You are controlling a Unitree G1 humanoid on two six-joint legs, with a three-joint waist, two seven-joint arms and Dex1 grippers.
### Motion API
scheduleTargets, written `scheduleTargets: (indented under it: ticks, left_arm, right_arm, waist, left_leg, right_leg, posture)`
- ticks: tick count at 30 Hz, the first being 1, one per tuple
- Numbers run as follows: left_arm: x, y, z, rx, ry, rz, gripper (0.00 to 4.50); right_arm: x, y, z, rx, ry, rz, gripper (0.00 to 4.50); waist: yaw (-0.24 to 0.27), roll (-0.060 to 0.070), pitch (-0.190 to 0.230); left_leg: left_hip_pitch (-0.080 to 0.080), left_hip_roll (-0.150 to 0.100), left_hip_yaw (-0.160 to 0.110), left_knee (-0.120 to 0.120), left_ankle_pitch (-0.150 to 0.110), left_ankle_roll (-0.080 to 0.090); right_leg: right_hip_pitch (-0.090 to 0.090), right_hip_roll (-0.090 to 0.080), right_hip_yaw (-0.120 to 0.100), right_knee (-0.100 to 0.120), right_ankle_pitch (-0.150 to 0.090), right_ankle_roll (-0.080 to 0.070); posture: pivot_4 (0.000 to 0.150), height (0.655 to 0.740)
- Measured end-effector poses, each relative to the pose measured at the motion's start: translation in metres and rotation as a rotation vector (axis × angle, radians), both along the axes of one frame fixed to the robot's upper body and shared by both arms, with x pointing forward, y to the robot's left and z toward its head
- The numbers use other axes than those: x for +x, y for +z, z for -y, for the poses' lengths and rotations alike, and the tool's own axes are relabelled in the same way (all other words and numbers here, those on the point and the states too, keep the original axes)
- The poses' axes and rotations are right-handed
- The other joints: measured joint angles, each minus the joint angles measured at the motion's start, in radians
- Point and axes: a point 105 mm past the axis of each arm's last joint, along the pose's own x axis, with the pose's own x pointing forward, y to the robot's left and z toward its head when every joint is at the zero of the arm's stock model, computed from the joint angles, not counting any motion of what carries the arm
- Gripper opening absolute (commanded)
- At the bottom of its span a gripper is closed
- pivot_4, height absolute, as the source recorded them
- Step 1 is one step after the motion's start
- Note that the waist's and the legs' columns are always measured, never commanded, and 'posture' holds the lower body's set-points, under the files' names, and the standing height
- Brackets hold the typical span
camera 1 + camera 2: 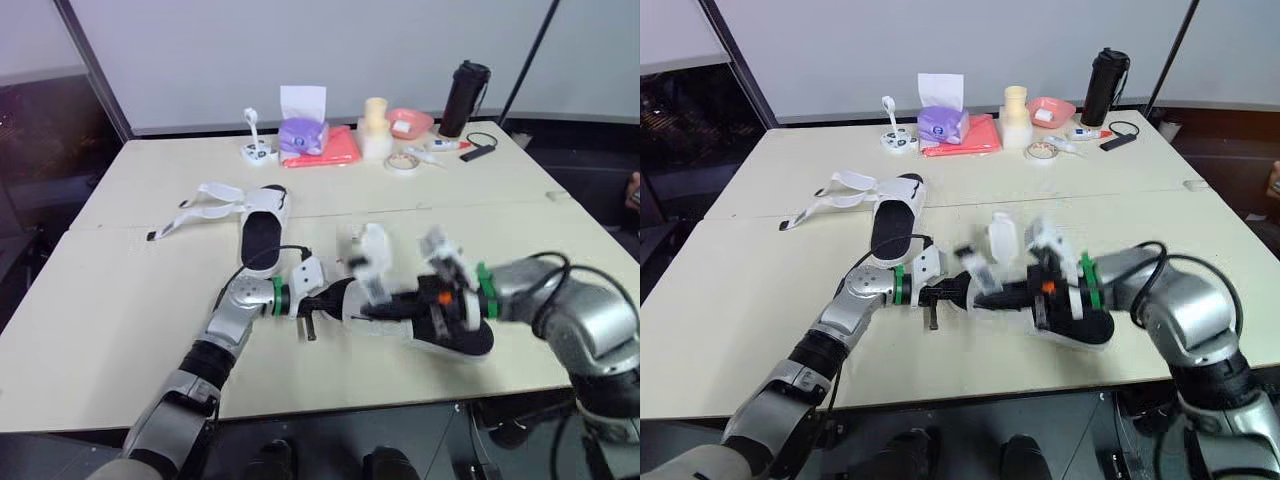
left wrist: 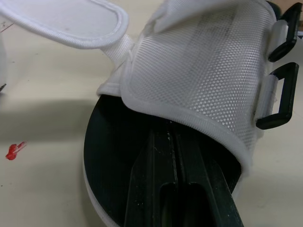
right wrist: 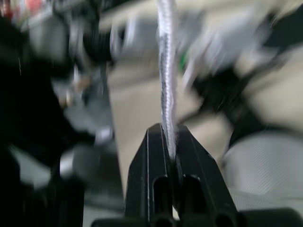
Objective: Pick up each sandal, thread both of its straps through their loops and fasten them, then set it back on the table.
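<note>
Head view: close to the front edge of the beige table (image 1: 110, 330), a black-soled sandal with white mesh upper (image 1: 460, 340), between the two arms. At its left end the left gripper (image 1: 328, 300), over its right part the right gripper (image 1: 435, 300). Farther back and well apart, a second sandal (image 1: 262, 235), straps spread open to the left.

Left wrist view: presses both black fingers (image 2: 156, 179) together, flat against the black insole (image 2: 113, 142), just under the mesh edge; cannot tell if anything is pinched. Beside the mesh, two black plastic loops (image 2: 279, 94) and a loose wide white strap (image 2: 71, 23).

Right wrist view: clenches a white strap seen edge-on (image 3: 165, 71), running straight out from the fingertips.
</note>
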Motion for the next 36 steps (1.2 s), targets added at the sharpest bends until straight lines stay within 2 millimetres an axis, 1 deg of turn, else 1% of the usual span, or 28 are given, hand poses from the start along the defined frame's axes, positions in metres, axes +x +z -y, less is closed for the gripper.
scheduleTargets:
  ticks: [2,5,6,8,10,13,16,19,21,23,24,26,28,32,36]
  left_arm:
    - [0.000,0.000,0.000,0.000,0.000,0.000,0.00]
    - [0.000,-0.001,0.001,-0.001,-0.003,-0.002,0.00]
    - [0.000,-0.001,0.001,-0.001,-0.003,-0.002,0.00]
    - [0.000,-0.001,0.001,0.000,-0.003,-0.002,0.00]
    - [0.000,-0.001,0.001,-0.001,-0.002,-0.003,0.00]
    - [-0.001,-0.001,0.003,-0.004,-0.004,-0.009,0.00]
    - [-0.001,-0.001,0.003,-0.006,-0.007,-0.009,0.00]
    - [-0.002,0.000,0.004,-0.007,-0.014,-0.008,0.00]
    - [-0.003,0.001,0.005,-0.010,-0.021,-0.009,0.00]
    - [-0.003,0.001,0.007,-0.012,-0.026,-0.009,0.00]
    - [-0.003,0.001,0.006,-0.012,-0.026,-0.009,0.00]
    - [-0.004,0.002,0.007,-0.012,-0.027,-0.008,0.00]
    - [-0.003,0.002,0.007,-0.012,-0.024,-0.014,0.00]
    - [-0.004,0.002,0.008,-0.013,-0.024,-0.016,0.00]
    - [-0.004,0.003,0.008,-0.013,-0.023,-0.015,0.00]
  right_arm:
    - [-0.002,-0.007,0.000,-0.030,0.025,0.024,1.87]
    - [0.000,-0.009,0.005,-0.097,0.041,0.115,3.28]
    - [0.000,-0.010,0.008,-0.119,0.044,0.130,3.85]
    - [-0.005,-0.018,0.016,-0.209,0.073,0.183,3.85]
    - [-0.010,-0.024,0.024,-0.263,0.091,0.204,3.85]
    - [-0.022,-0.033,0.037,-0.323,0.103,0.175,3.85]
    - [-0.027,-0.032,0.050,-0.342,0.065,0.149,3.85]
    - [-0.027,-0.032,0.055,-0.336,0.028,0.137,3.85]
    - [-0.022,-0.038,0.058,-0.352,-0.009,0.136,3.85]
    - [-0.011,-0.047,0.064,-0.381,-0.070,0.128,3.85]
    - [-0.007,-0.050,0.064,-0.371,-0.083,0.122,3.85]
    - [-0.002,-0.051,0.062,-0.370,-0.089,0.131,3.85]
    - [0.008,-0.051,0.061,-0.368,-0.121,0.152,3.85]
    - [0.028,-0.055,0.068,-0.379,-0.217,0.185,3.85]
    - [0.038,-0.053,0.072,-0.393,-0.261,0.212,3.85]
  waist:
    - [0.001,0.000,0.000]
    - [0.005,0.000,0.000]
    - [0.006,0.000,0.000]
    - [0.010,0.000,0.000]
    - [0.009,-0.001,0.000]
    - [0.011,-0.001,0.001]
    - [0.010,-0.001,0.001]
    - [0.010,-0.001,0.001]
    - [0.010,-0.001,0.001]
    - [0.009,-0.001,0.001]
    - [0.009,-0.001,0.001]
    - [0.006,-0.001,0.001]
    - [0.003,-0.002,0.001]
    - [0.007,-0.002,0.001]
    - [0.008,-0.002,0.001]
  left_leg:
    - [0.000,0.000,0.000,0.001,0.000,0.000]
    - [0.000,0.000,-0.001,0.001,0.000,0.000]
    - [0.000,0.000,-0.001,0.001,0.000,0.000]
    - [0.000,0.000,-0.001,0.001,0.000,0.000]
    - [0.000,0.000,-0.001,0.001,-0.001,0.001]
    - [0.000,0.000,-0.001,0.002,-0.001,0.001]
    - [0.000,0.001,-0.001,0.003,-0.001,0.001]
    - [0.000,0.001,-0.002,0.003,-0.001,0.001]
    - [0.000,0.001,-0.002,0.003,-0.001,0.001]
    - [0.000,0.001,-0.002,0.003,-0.001,0.001]
    - [0.000,0.001,-0.002,0.003,-0.001,0.001]
    - [0.001,0.001,-0.002,0.003,-0.001,0.001]
    - [0.002,0.001,-0.003,0.004,-0.001,0.001]
    - [0.002,0.001,-0.004,0.005,-0.001,0.001]
    - [0.001,0.000,-0.004,0.003,-0.001,0.002]
  right_leg:
    - [0.000,0.000,0.000,0.000,0.000,0.000]
    - [0.001,0.000,0.000,0.000,0.000,0.000]
    - [0.001,0.000,0.000,-0.001,0.000,0.000]
    - [0.002,0.000,-0.001,-0.001,0.000,0.000]
    - [0.003,0.000,-0.001,-0.001,0.000,0.000]
    - [0.003,0.000,-0.001,-0.001,0.000,0.000]
    - [0.004,0.000,-0.001,-0.002,0.000,0.000]
    - [0.005,0.000,-0.002,-0.002,0.000,0.000]
    - [0.005,0.000,-0.002,-0.003,0.000,0.000]
    - [0.005,0.000,-0.002,-0.003,0.000,0.000]
    - [0.005,0.000,-0.002,-0.003,0.000,0.000]
    - [0.005,0.000,-0.002,-0.003,0.000,0.000]
    - [0.006,0.000,-0.002,-0.003,0.000,0.000]
    - [0.006,0.000,-0.001,-0.003,0.000,0.000]
    - [0.006,0.000,-0.001,-0.004,0.000,0.000]
  posture:
    - [0.150,0.7400]
    - [0.150,0.7400]
    - [0.150,0.7400]
    - [0.150,0.7400]
    - [0.150,0.7400]
    - [0.150,0.7400]
    - [0.150,0.7400]
    - [0.150,0.7400]
    - [0.150,0.7400]
    - [0.150,0.7400]
    - [0.150,0.7400]
    - [0.150,0.7400]
    - [0.150,0.7400]
    - [0.150,0.7400]
    - [0.150,0.7400]
